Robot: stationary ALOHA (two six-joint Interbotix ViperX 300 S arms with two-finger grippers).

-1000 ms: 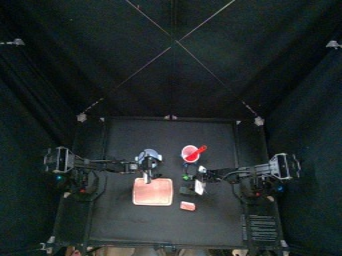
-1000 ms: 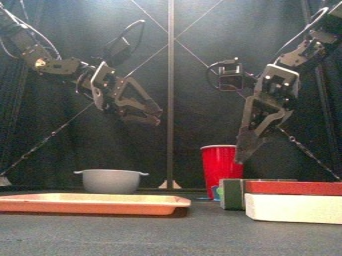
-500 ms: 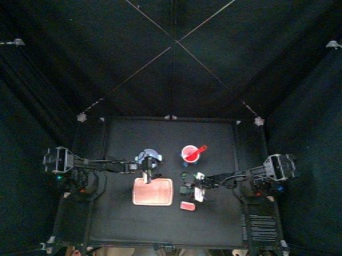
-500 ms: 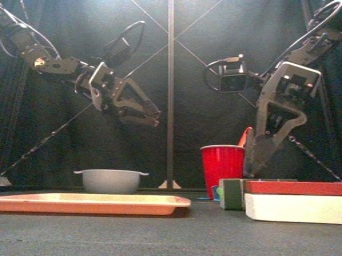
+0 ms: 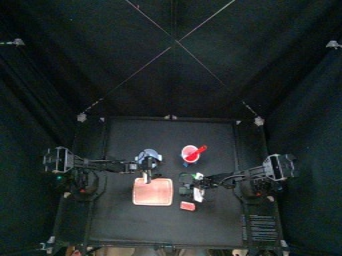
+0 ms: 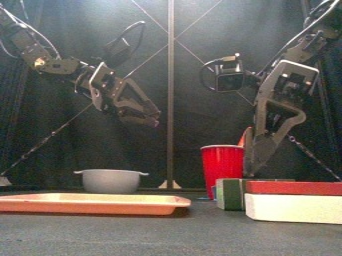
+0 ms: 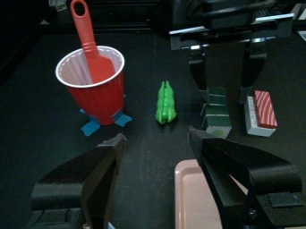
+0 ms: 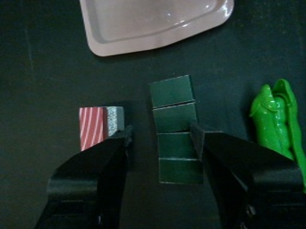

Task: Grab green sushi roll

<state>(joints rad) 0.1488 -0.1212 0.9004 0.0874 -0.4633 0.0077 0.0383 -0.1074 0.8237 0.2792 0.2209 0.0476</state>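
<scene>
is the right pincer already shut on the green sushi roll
No, the right pincer stands open, its jaws on either side of the green sushi roll, not closed on it.

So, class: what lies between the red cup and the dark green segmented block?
The small bright green piece lies between the red cup and the dark green block; the left wrist view shows it.

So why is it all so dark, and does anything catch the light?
Top view: the black table and curtains swallow the light; only the pink board and red cup stand out. Front view: the arms are dark shapes against the curtains. Right wrist view: the board's rim catches a soft gleam.
</scene>
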